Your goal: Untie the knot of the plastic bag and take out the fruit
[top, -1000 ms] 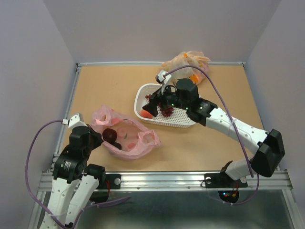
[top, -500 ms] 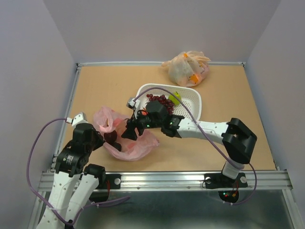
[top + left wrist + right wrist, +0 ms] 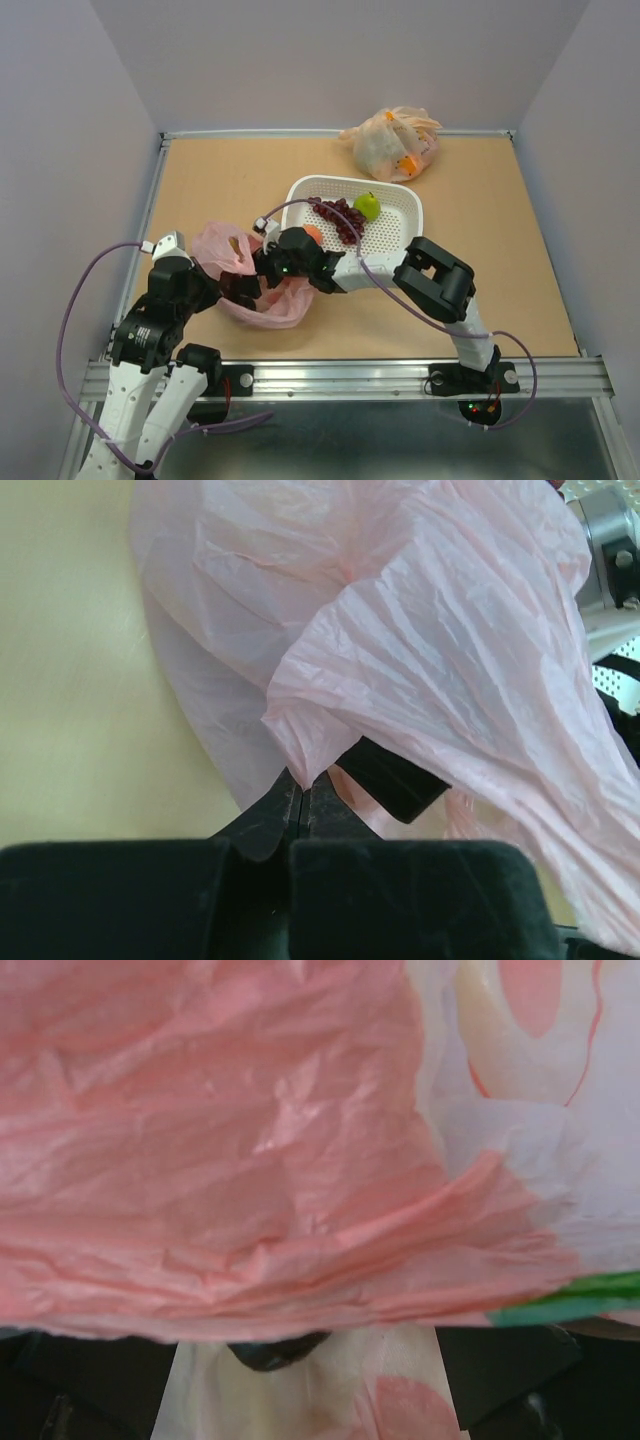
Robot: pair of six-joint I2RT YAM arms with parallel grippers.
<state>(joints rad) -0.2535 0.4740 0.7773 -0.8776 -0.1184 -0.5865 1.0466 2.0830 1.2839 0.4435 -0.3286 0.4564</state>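
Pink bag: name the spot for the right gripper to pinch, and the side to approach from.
Probably the pink bag, at its crumpled rim nearest the basket, approached from that side: the left gripper pinches the opposite rim, so pulling there should spread the mouth.

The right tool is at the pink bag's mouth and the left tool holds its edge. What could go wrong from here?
1. The left tool pinches only a thin fold of the plastic bag; if it slips out, the mouth may fall shut.
2. Pink film fills the right wrist view, so the right tool may close on plastic alone and drag the bag.
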